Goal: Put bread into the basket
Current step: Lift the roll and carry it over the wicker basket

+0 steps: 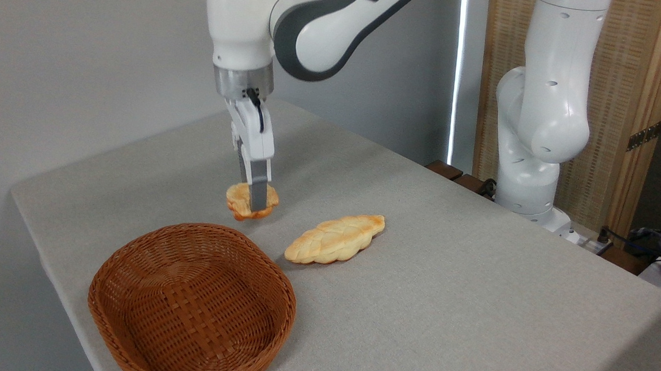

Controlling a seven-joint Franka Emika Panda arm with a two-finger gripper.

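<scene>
While jaws clamp bread [245, 201], braided loaf [334, 239] lies beside basket [133, 271].

end effector [254, 203] grips the bread [252, 201] just beyond the basket [192, 304], near the braided loaf [334, 239].

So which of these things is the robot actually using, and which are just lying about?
In use:
- the gripper, shut on the round bun
- the round bun, held behind the basket
- the wicker basket, empty

Just lying about:
- the braided loaf, flat on the table
</scene>
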